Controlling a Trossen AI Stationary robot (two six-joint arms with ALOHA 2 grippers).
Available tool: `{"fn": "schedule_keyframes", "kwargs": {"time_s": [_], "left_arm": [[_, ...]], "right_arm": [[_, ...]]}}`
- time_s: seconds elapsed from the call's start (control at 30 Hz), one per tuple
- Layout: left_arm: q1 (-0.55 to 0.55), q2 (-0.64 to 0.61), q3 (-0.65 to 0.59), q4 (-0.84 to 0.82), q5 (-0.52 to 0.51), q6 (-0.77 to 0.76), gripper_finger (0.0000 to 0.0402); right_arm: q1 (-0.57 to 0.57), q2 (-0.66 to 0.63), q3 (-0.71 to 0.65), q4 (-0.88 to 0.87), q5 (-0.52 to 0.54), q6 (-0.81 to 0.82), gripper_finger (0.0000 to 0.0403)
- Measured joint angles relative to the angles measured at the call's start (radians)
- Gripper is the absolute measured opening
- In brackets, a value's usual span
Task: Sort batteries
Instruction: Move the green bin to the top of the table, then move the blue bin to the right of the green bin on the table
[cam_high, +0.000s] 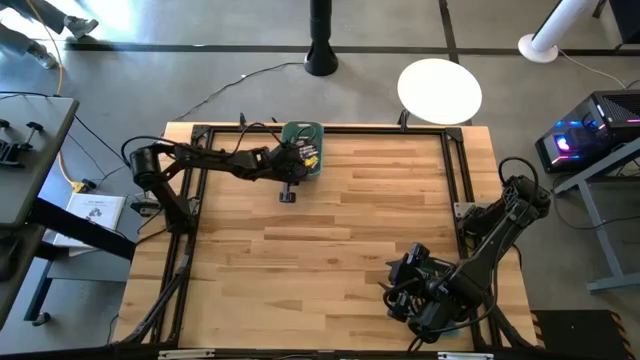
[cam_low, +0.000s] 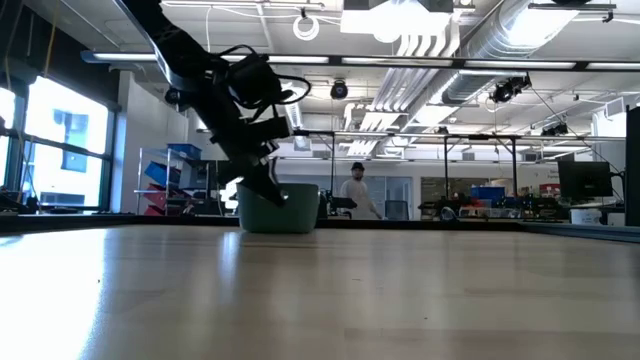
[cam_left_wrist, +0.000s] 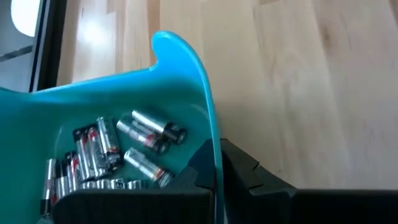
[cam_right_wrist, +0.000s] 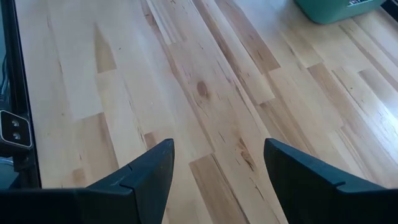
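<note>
A teal bin (cam_high: 303, 147) stands near the table's far edge, left of the middle. In the low view the teal bin (cam_low: 281, 210) seems to rest on its base. Several batteries (cam_left_wrist: 118, 152), silvery with red and dark bands, lie in a heap inside it. My left gripper (cam_left_wrist: 214, 177) reaches in from the table's left and is shut on the bin's wall. My right gripper (cam_right_wrist: 217, 162) hovers open over bare wood near the table's front right, with nothing between its fingers. A corner of the bin (cam_right_wrist: 336, 9) shows far ahead of it. My left gripper pinches the bin's side wall at its rim (cam_left_wrist: 214, 152), one finger inside the bin and the other finger (cam_left_wrist: 249, 177) outside. The fingers slant down from the table's left side. Whether the bin is lifted off the table I cannot tell.
Black frame rails (cam_high: 455, 170) run along the table's edges. Beyond the far edge stand a white round disc (cam_high: 440, 90) and a black post (cam_high: 320, 50). A person (cam_low: 355, 192) stands far off in the room. Wide bare wood (cam_high: 350, 240) lies between the two arms.
</note>
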Motion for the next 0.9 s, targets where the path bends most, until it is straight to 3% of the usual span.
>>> {"fn": "schedule_keyframes", "kwargs": {"time_s": [0.3,0.57,0.73,0.9], "left_arm": [[0.013,-0.001,0.007,-0.020,-0.058,0.002,0.0027],[0.014,-0.030,0.008,-0.023,-0.061,-0.071,0.0129],[0.014,-0.118,0.008,-0.043,-0.060,-0.134,0.0184],[0.003,-0.272,0.008,-0.083,-0.059,-0.182,0.0199]], "right_arm": [[0.001,0.000,0.000,0.007,-0.015,0.003,0.0243],[0.016,0.000,0.000,0.011,-0.015,0.000,0.0243],[0.062,0.000,0.000,0.010,0.010,0.014,0.0243],[0.123,0.000,0.000,0.013,-0.020,0.061,0.0243]]}}
